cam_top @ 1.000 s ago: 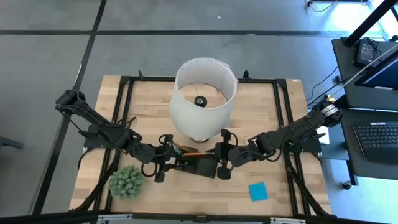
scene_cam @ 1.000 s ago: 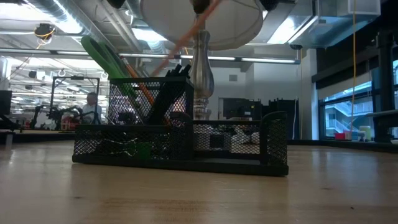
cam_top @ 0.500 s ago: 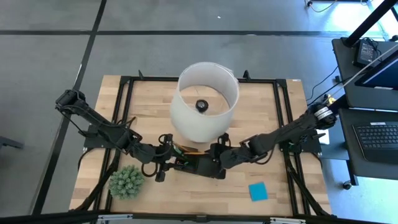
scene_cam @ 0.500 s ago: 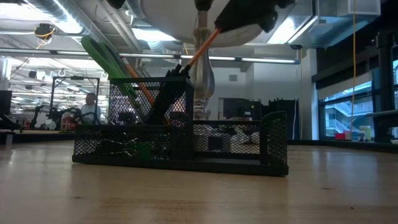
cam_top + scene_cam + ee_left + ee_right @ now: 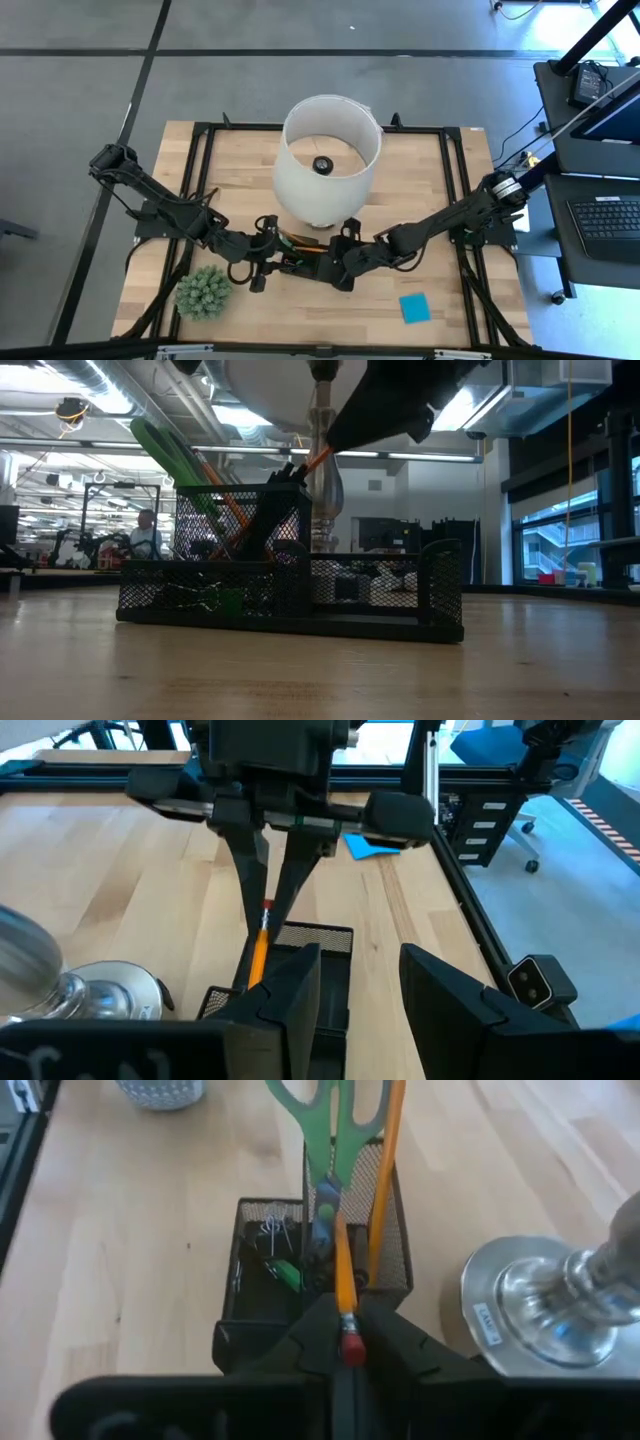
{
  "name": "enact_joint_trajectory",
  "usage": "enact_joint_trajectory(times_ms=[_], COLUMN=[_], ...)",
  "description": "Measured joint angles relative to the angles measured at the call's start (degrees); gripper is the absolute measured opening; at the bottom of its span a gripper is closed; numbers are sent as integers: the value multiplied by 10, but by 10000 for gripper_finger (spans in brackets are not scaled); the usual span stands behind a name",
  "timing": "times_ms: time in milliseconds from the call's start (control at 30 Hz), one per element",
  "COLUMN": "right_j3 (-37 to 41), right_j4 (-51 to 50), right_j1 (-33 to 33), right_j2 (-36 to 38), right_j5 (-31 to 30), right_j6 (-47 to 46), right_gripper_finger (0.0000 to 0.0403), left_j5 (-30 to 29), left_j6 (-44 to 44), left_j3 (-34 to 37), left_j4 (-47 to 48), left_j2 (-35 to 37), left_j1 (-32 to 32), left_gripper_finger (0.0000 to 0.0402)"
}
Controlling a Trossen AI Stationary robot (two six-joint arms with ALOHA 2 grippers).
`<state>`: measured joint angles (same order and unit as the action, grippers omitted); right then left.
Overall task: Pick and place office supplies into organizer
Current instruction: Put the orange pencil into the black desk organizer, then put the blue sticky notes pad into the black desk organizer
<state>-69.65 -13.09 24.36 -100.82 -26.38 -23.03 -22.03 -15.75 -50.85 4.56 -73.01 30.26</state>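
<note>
Right wrist view: your right gripper [image 5: 342, 1342] pinches the orange pencil [image 5: 342, 1288] above the organizer [image 5: 250, 1305] | scissors [image 5: 330, 1140], second pencil, clips, green eraser [image 5: 285, 1273] already inside | blue sticky-note pad [image 5: 415, 307] left on table, well apart | left gripper [image 5: 352, 982] spread, beside organizer, empty.

Green scissors [image 5: 335, 1120], orange pencil [image 5: 343, 1275], black organizer [image 5: 262, 1310].

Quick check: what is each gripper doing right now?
Left gripper: open, holding nothing, beside the organizer.
Right gripper: shut on the orange pencil, over the organizer.
</note>
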Motion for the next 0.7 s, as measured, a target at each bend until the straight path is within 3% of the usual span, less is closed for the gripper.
enact_joint_trajectory(times_ms=[467, 700], right_j3=[0, 0], right_j4=[0, 0], right_j1=[0, 0], right_j2=[2, 2], right_j5=[7, 21], right_j6=[8, 8], right_gripper_finger=[54, 105], left_j5=[0, 0], left_j6=[0, 0], left_j3=[0, 0], left_j4=[0, 0], left_j2=[0, 0], left_j1=[0, 0], left_gripper_finger=[132, 132])
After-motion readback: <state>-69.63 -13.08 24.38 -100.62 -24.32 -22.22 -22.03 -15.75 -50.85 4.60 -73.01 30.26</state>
